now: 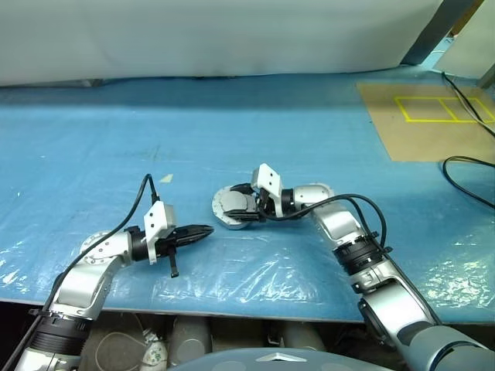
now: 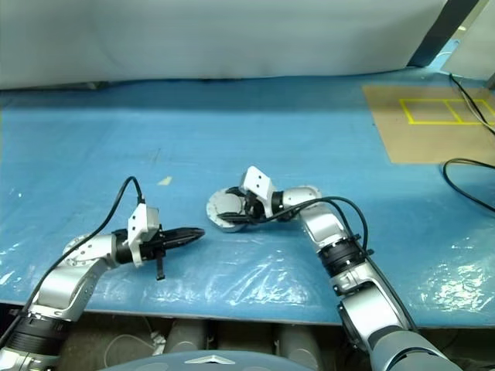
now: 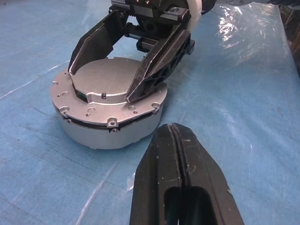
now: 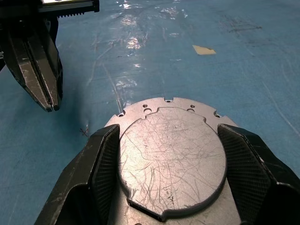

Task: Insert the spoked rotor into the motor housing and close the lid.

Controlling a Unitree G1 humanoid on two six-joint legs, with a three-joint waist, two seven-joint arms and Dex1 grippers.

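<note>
The motor housing (image 3: pixel 110 136), a short round grey puck, sits on the blue table cover near the middle. The flat grey lid (image 3: pixel 101 77) lies on top of it, so the inside is hidden. The spoked rotor is hidden. My right gripper (image 4: pixel 168 133) reaches in from the right, its two black fingers (image 3: pixel 154 65) pressed against opposite sides of the lid's raised round plate. Just left of the housing and a little nearer me, my left gripper (image 1: pixel 207 229) hovers shut with nothing in it, its tip pointing at the puck's side.
A small tan scrap (image 1: pixel 166 178) lies on the blue plastic sheet (image 1: pixel 255 147) behind the left gripper. At the back right is a brown board (image 1: pixel 433 116) with yellow tape squares, with black cables (image 1: pixel 472 166) beside it. The table's front edge (image 1: pixel 232 309) runs close below both arms.
</note>
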